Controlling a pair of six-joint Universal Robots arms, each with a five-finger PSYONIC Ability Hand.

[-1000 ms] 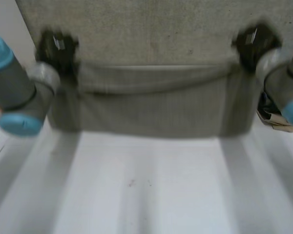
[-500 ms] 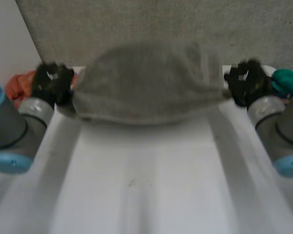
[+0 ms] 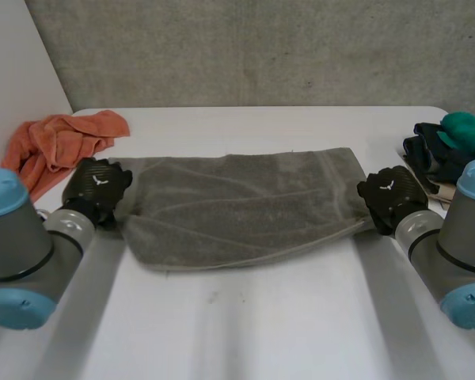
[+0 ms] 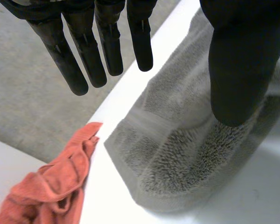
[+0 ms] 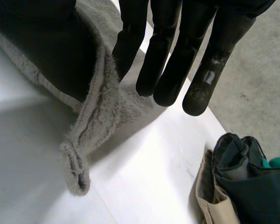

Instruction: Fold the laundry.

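Note:
A grey towel [image 3: 237, 206] lies flat on the white table [image 3: 245, 324], doubled over, with its long side running from one hand to the other. My left hand [image 3: 99, 186] rests at the towel's left end. In the left wrist view its fingers [image 4: 84, 60] are straight and spread above the towel [image 4: 186, 154], with the thumb apart from them. My right hand [image 3: 389, 194] is at the towel's right end. In the right wrist view the towel's edge [image 5: 98, 116] rises between the thumb and the straight fingers [image 5: 163, 70], which pinch it.
An orange cloth [image 3: 59, 142] lies crumpled at the table's far left, close to my left hand and also visible beyond the towel [image 4: 51, 186]. A pile of dark, teal and tan clothes [image 3: 447, 146] sits at the right edge [image 5: 242, 182]. A grey wall stands behind.
The towel was held up between both hands, then swung down and forward; it now lies flat on the table. My left hand's fingers have opened off it.

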